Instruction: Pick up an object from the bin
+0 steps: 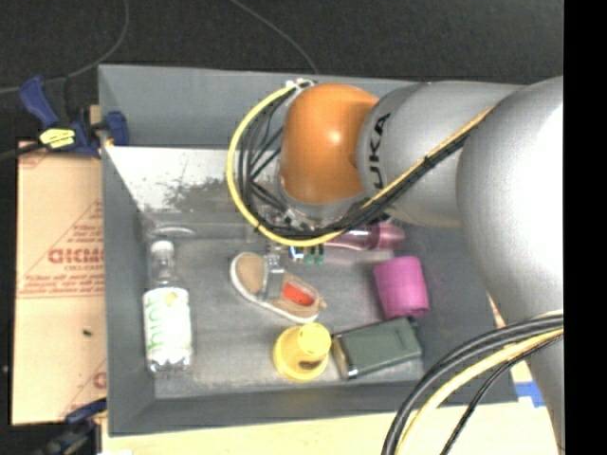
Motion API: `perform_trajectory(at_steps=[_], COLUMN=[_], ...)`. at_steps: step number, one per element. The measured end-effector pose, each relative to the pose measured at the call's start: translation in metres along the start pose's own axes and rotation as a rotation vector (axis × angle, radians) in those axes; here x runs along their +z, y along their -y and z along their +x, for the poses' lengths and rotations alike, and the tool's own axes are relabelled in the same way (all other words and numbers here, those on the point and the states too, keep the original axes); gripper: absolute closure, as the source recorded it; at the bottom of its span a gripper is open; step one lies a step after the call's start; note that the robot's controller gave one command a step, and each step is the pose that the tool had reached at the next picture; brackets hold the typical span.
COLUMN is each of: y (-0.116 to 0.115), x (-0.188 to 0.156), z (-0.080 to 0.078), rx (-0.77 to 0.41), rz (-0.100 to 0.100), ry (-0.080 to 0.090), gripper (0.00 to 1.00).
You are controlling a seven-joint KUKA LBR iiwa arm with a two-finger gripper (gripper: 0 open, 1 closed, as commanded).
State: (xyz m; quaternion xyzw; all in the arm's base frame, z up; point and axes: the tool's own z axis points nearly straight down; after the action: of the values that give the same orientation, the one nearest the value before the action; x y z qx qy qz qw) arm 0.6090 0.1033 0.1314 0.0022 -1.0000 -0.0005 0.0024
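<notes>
A small white shoe (272, 288) with a tan insole and an orange-red patch lies sole-down in the middle of the bin (204, 282), its opening facing up, set diagonally.

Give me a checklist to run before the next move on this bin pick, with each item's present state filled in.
1. Gripper placed over a thing: ok. It sits over the upper end of the small white shoe in the middle of the bin.
2. Gripper open or shut: cannot tell. The orange wrist cover hides it.
3. Anything already held: cannot tell.
4. Shoe clear of the yellow round thing: cannot tell. It lies close below the shoe.
5. Magenta cylinder and dark box apart from the shoe: ok.
6. Clear bottle out of the way: ok. It lies apart at the left.
</notes>
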Motion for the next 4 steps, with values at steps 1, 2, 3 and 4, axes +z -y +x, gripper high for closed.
perform_trajectory(at_steps=[1,2,3,4], y=[0.001,0.048,0.048,0.063], x=[-0.005,0.061,0.059,0.059], z=[-0.002,-0.015,-0.016,0.006], rx=[0.003,0.100,0.130,0.099], rz=[-0.001,-0.003,-0.003,-0.004], ry=[0.008,0.001,0.005,0.008], gripper=[0.00,0.00,0.00,0.00])
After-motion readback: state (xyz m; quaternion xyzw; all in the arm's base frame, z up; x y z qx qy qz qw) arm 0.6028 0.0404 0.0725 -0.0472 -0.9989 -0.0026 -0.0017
